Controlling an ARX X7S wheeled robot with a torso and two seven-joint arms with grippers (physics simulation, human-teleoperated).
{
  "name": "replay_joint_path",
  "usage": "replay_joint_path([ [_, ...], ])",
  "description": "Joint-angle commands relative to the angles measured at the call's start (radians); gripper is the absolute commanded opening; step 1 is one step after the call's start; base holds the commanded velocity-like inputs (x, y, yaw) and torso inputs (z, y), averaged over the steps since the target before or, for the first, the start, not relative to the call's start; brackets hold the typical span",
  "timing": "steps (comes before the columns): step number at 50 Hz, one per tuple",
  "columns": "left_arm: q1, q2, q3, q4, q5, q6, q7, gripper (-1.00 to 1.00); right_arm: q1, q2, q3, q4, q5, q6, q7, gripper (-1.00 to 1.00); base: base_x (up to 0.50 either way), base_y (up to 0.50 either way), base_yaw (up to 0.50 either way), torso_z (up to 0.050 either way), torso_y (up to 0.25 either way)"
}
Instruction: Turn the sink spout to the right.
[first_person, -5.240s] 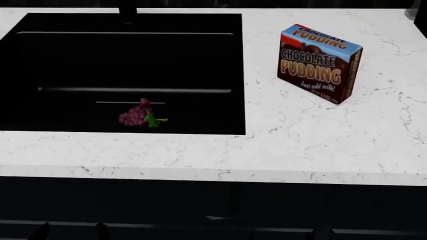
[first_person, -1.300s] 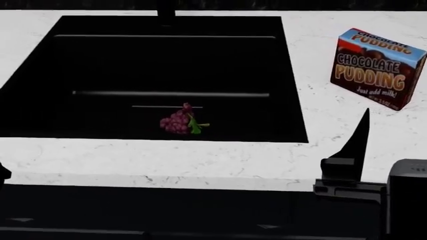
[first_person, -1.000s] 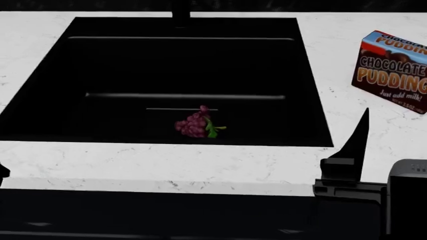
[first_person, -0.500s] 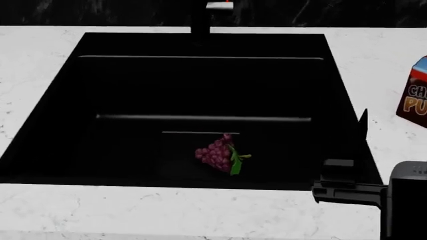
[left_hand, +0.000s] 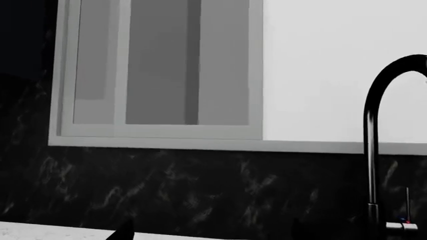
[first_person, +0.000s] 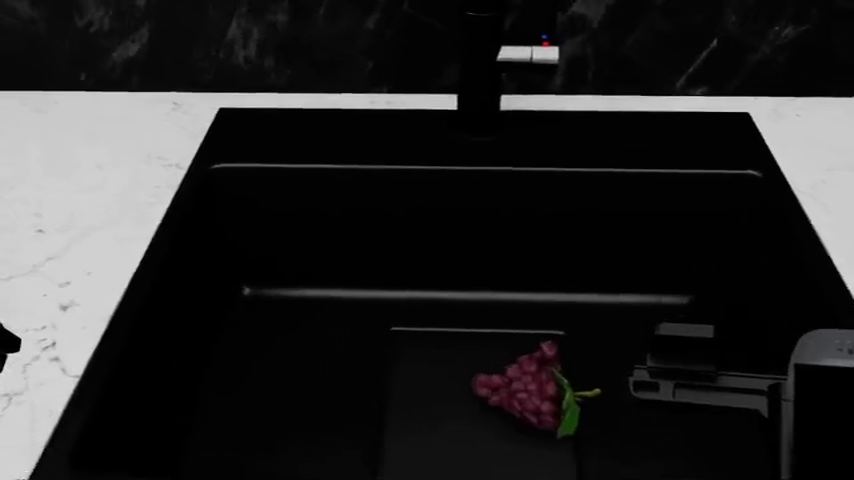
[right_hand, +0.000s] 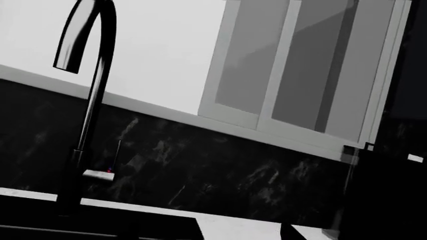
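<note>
The sink spout (first_person: 479, 70) is a slim black tube rising from the back rim of the sink (first_person: 400, 230); only its lower part shows in the head view. The left wrist view shows its upright tube and arch (left_hand: 371, 150), the right wrist view its full arch and outlet (right_hand: 93, 100). My left gripper (left_hand: 210, 236) is open, with only its dark fingertips (left_hand: 124, 232) showing, well short of the spout. My right gripper (first_person: 683, 345) hangs over the basin's front right, open and empty. One of its fingertips (right_hand: 291, 232) shows in the right wrist view, far from the spout.
A small silver lever (first_person: 529, 55) with red and blue dots sits right of the spout base. A bunch of purple grapes (first_person: 527, 388) lies in the basin. White marbled counter (first_person: 80, 200) surrounds the sink. A dark marbled backsplash (left_hand: 200, 190) and a window (left_hand: 160, 70) stand behind.
The head view has closed in on the sink: basin larger and lower, spout base and lever now visible, pudding box gone off the right. My right gripper has come into view over the basin.
</note>
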Motion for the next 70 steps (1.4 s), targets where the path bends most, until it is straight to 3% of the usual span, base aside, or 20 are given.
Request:
replay_joint_path([
  [1,-0.004,-0.004,0.004,-0.002,-0.003,0.001,-0.002,1.0,0.0,0.002,0.0,0.002,0.003,-0.002,0.001,1.0,0.35,0.28,0.0,0.0,0.0],
  [36,0.002,-0.008,0.017,-0.004,-0.007,0.011,-0.013,1.0,-0.021,-0.001,0.003,0.013,0.014,-0.01,0.008,1.0,0.27,0.03,0.0,0.0,0.0],
  [70,-0.009,-0.01,0.034,-0.021,-0.009,0.017,-0.025,1.0,-0.022,0.007,-0.016,0.018,0.006,-0.006,0.023,1.0,-0.04,0.0,0.0,0.0,0.0],
])
